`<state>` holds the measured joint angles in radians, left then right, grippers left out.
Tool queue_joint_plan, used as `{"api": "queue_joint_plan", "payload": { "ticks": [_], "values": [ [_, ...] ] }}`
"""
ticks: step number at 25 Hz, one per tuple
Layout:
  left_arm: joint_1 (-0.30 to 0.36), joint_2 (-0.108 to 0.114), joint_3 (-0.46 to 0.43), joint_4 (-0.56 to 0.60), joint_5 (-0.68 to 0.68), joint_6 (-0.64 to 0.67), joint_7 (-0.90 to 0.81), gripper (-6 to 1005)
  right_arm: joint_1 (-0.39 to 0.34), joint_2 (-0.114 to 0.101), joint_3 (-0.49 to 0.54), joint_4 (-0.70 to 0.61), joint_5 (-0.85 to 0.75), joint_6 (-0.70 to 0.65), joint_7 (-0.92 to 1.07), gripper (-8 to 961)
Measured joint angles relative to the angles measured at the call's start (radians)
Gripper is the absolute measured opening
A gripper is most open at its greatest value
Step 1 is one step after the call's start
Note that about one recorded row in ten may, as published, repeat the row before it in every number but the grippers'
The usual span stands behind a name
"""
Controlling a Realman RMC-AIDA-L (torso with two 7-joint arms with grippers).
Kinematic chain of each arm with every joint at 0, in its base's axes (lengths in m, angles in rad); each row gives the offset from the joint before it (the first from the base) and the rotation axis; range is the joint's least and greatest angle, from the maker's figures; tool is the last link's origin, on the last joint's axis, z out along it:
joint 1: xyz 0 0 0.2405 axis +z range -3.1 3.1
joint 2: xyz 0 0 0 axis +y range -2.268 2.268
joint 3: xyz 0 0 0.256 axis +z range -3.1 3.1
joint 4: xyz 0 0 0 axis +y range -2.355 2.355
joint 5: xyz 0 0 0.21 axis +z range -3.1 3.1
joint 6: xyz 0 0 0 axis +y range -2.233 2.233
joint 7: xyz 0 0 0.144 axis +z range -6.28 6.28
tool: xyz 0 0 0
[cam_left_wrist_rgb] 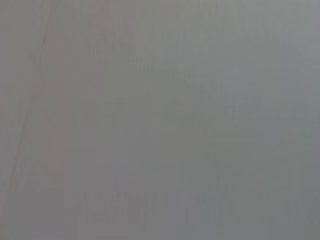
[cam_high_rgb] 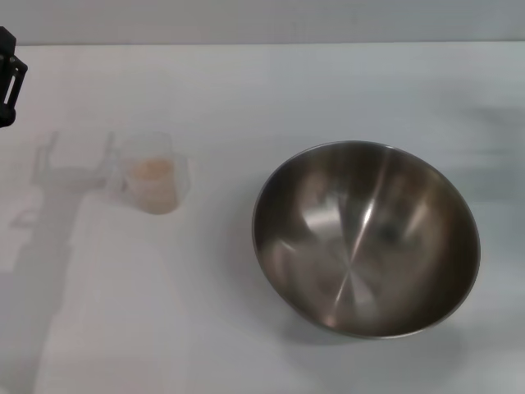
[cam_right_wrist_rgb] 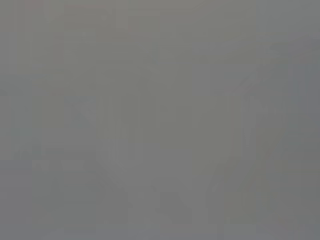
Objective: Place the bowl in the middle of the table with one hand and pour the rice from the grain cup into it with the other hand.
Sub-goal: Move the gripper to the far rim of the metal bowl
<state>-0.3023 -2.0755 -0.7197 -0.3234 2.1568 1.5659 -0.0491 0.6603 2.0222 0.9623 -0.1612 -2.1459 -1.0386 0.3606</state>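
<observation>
The steel bowl sits on the white table, right of the middle, tilted slightly, and it is empty inside. The clear grain cup stands upright at the left, holding pale rice. A black part of my left gripper shows at the far left edge, well away from the cup. My right gripper is out of view. Both wrist views show only plain grey.
The arm's shadow falls on the table left of the cup. The table's far edge runs along the top of the head view.
</observation>
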Motion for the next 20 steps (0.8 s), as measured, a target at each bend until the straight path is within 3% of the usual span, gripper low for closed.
{"api": "queue_joint_plan", "payload": {
  "ticks": [3,6,9,11,15,20],
  "values": [
    [0.003,0.0,0.0,0.0,0.0,0.003,0.0,843,0.046,0.002,-0.01,-0.042,-0.001,0.148,0.042,805],
    [0.004,0.0,0.0,0.0,0.0,0.004,0.0,842,0.098,0.011,-0.097,-0.126,-0.023,0.26,0.172,805],
    [0.005,0.0,0.0,0.0,0.0,0.005,0.0,842,0.112,0.046,-0.209,-0.238,-0.008,0.217,0.304,804],
    [0.005,0.0,0.0,0.001,0.0,0.004,0.0,841,0.11,0.058,-0.262,-0.296,0.005,0.129,0.387,804],
    [0.004,-0.001,0.005,0.002,0.0,-0.001,0.0,840,0.115,0.064,-0.406,-0.388,0.002,0.111,0.567,804],
    [0.005,0.0,0.008,0.001,0.0,0.001,0.0,839,0.107,0.065,-0.448,-0.411,0.024,0.083,0.565,802]
  ]
}}
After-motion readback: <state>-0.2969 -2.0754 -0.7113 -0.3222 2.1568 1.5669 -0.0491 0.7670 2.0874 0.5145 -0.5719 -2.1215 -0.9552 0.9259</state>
